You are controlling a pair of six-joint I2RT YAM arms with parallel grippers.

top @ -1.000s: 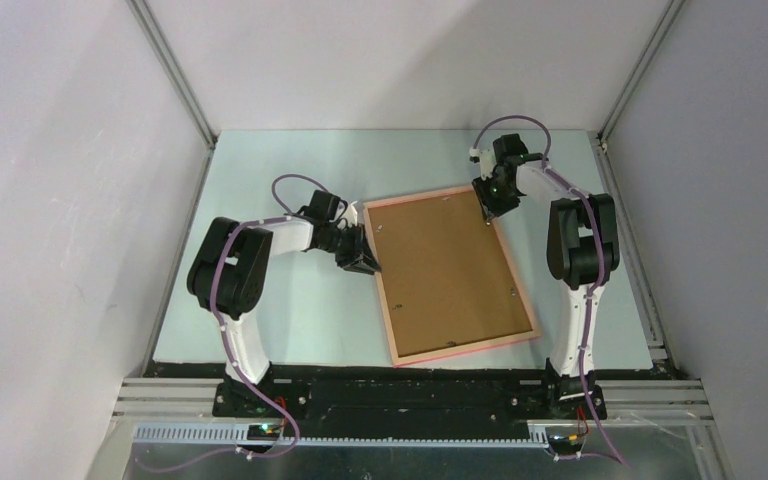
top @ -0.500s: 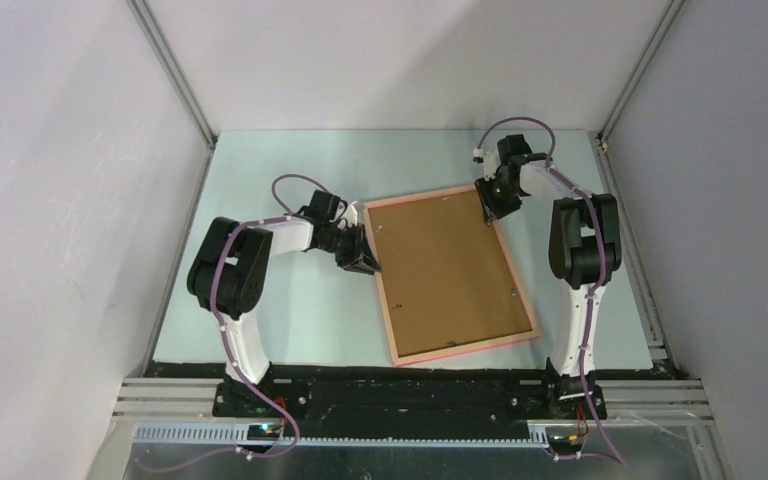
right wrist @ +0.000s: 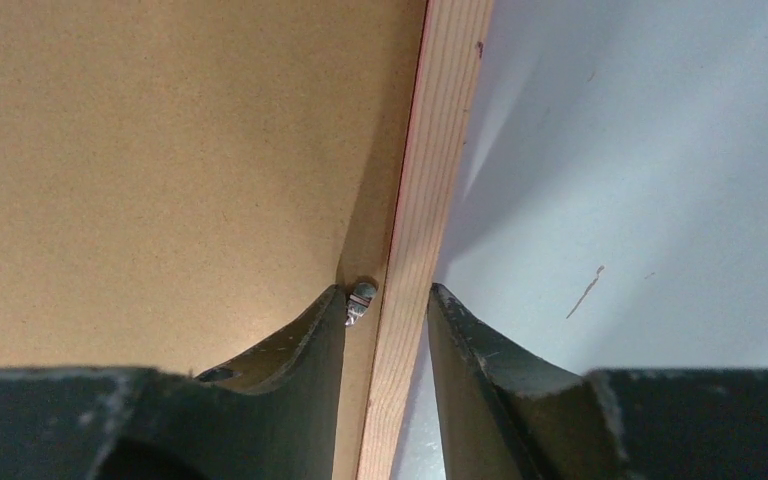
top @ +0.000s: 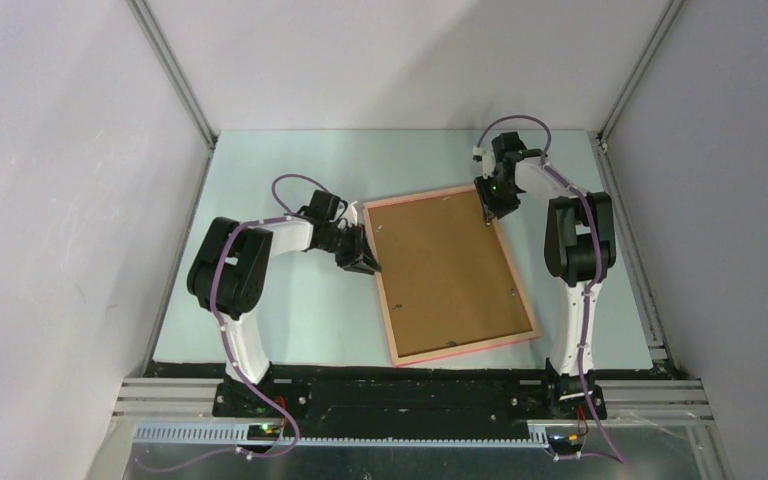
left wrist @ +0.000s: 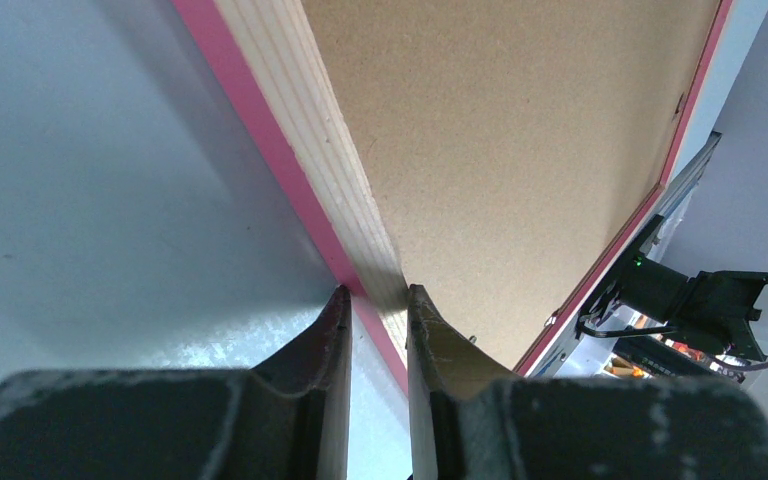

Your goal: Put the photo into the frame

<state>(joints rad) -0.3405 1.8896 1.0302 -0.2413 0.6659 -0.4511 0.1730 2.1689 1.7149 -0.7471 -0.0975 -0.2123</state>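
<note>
Top external view: the frame (top: 465, 347) lies face down on the bench (top: 290, 310), its brown backing board (top: 450, 270) seated inside the pink border. The left claw (top: 368, 262) is at the frame's left rail and the right claw (top: 490, 210) is at its far right corner. The photo shows nowhere, so I cannot tell whether it lies under the board. If it does, the loading looks mostly done and the board's fastening is what remains. Left wrist view: the left claw (left wrist: 375, 300) is drawn narrow and pinches the frame (left wrist: 300, 120) by its rail, with one finger on the bench side and the other over the backing board (left wrist: 520, 130). Right wrist view: the right claw (right wrist: 388, 300) is parted a little and straddles the frame (right wrist: 440, 120). The outer finger is against the wood, and the inner one is beside a small metal tab (right wrist: 360, 298) at the edge of the backing board (right wrist: 160, 130). Whether the tab is turned over the board is too small to make out.
</note>
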